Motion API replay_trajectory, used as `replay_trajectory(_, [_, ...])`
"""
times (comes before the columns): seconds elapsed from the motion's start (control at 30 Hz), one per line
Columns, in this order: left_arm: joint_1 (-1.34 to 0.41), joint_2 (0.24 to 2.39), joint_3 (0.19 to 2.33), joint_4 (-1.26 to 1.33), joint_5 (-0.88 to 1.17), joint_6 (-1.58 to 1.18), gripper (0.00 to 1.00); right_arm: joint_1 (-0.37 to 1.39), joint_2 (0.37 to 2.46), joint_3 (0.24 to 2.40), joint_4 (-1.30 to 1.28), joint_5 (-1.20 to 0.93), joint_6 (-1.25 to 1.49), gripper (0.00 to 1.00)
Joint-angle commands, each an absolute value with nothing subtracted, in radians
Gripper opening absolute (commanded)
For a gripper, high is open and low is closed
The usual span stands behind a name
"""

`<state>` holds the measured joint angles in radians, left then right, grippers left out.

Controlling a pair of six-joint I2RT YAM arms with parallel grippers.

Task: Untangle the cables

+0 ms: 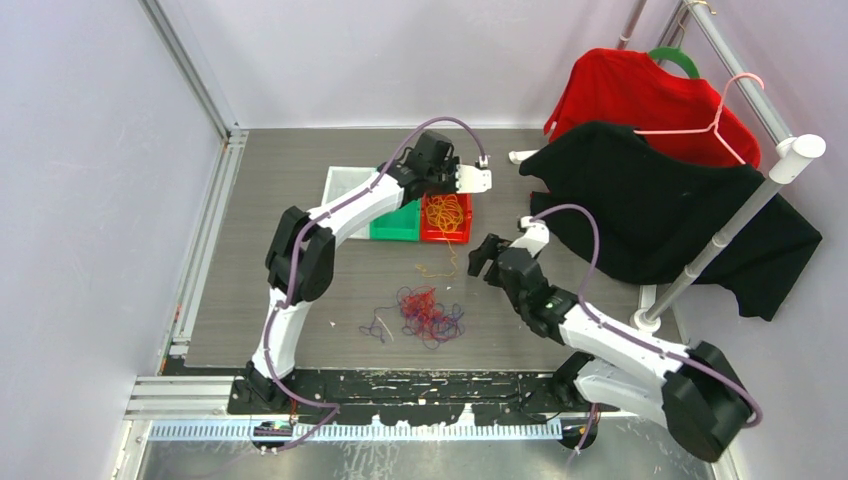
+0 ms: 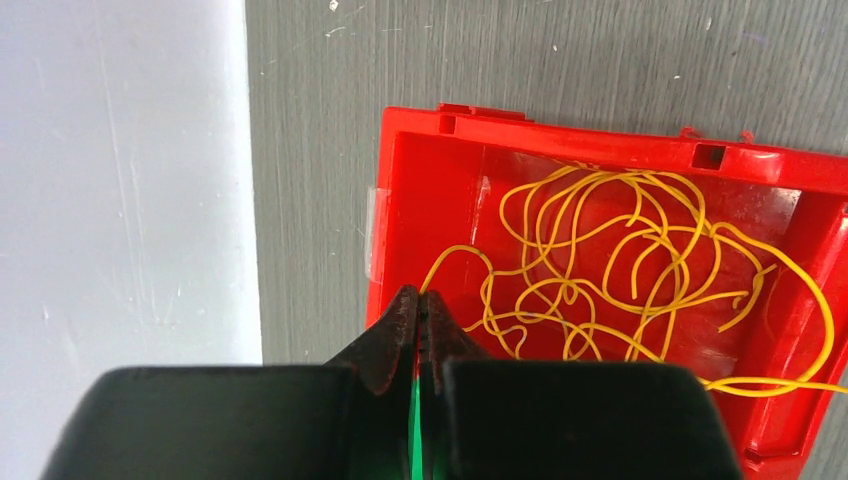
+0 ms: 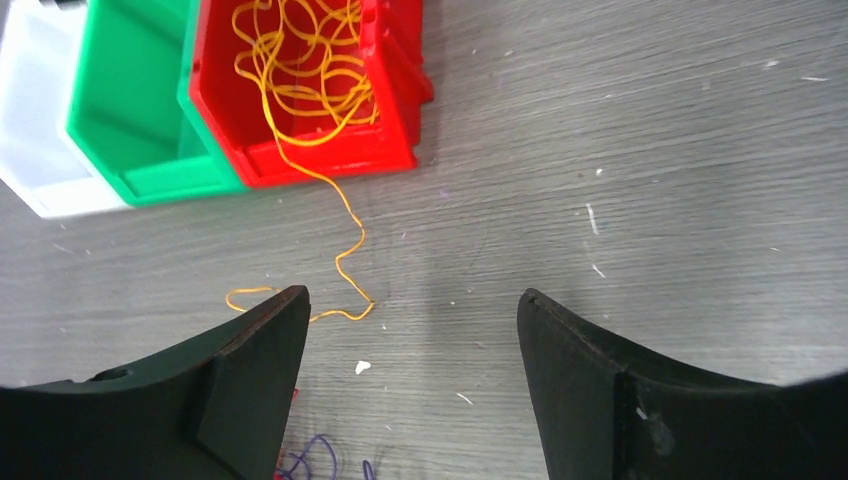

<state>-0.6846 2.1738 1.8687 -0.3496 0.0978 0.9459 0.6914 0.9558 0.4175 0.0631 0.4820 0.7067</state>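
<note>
Plainly, the risk is the yellow tail (image 3: 345, 240) trailing over the red bin's (image 3: 320, 160) rim onto the tabletop (image 3: 650, 200); a careless tug could drag the yellow coil (image 2: 600, 260) out; left jaws sit pressed together on a yellow strand, over that bin; right jaws hang spread above the tail; the red-purple clump (image 1: 425, 312) lies wiry and knotted nearer the arms.

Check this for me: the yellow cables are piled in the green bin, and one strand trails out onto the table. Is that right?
Not quite. The yellow cables sit in the red bin, not in the green bin beside it; the right wrist view shows this plainly. The rest holds: one strand does trail out over the rim onto the table.
</note>
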Motion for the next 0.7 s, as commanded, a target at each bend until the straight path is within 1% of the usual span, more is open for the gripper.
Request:
replay_trajectory(0.0, [-0.679,2.21,1.974,-0.456,0.108,0.895,0.03,0.682,1.099,0.452,0.276,0.377,0.581,0.81])
replay_trajectory(0.13, [-0.665,2.242,2.037,-0.533,0.119,0.849,0.1,0.677,1.284,0.521,0.336,0.295,0.495,0.81])
replay_trajectory(0.23, [-0.652,2.259,2.068,-0.576,0.132,0.817,0.12,0.675,1.398,0.555,0.396,0.246,0.474,0.8])
replay_trajectory(0.33, [-0.647,2.267,2.075,-0.598,0.148,0.8,0.14,0.672,1.486,0.583,0.454,0.229,0.464,0.76])
replay_trajectory(0.47, [-0.637,2.276,2.082,-0.628,0.174,0.778,0.21,0.672,1.574,0.624,0.489,0.206,0.463,0.69])
replay_trajectory(0.5, [-0.633,2.278,2.088,-0.635,0.182,0.77,0.23,0.672,1.593,0.632,0.488,0.202,0.463,0.65])
replay_trajectory(0.57, [-0.624,2.284,2.114,-0.655,0.195,0.753,0.27,0.672,1.622,0.641,0.483,0.204,0.465,0.54])
replay_trajectory(0.63, [-0.61,2.282,2.138,-0.673,0.211,0.732,0.31,0.671,1.63,0.642,0.475,0.228,0.468,0.38])
replay_trajectory(0.67, [-0.604,2.278,2.148,-0.683,0.224,0.723,0.33,0.671,1.627,0.643,0.466,0.246,0.469,0.27])
